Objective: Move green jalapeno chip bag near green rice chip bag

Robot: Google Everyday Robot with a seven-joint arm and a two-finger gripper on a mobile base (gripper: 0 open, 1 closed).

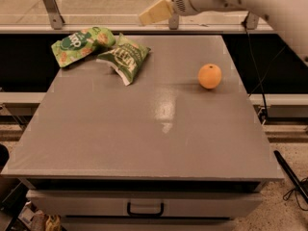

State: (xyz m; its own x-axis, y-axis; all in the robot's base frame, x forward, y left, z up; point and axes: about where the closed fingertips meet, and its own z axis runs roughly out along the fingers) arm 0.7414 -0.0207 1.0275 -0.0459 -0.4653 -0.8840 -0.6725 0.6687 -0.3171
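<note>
The green jalapeno chip bag, olive-green with white lettering and white edges, lies flat at the back left of the grey table. The green rice chip bag, bright lime-green and puffy, lies just left of it, and the two touch or nearly touch. My gripper hangs above the table's back edge, up and to the right of both bags, and holds nothing. The white arm reaches in from the upper right.
An orange sits on the right side of the table. A rail with metal posts runs behind the table. A drawer handle shows under the front edge. Cables lie on the floor at right.
</note>
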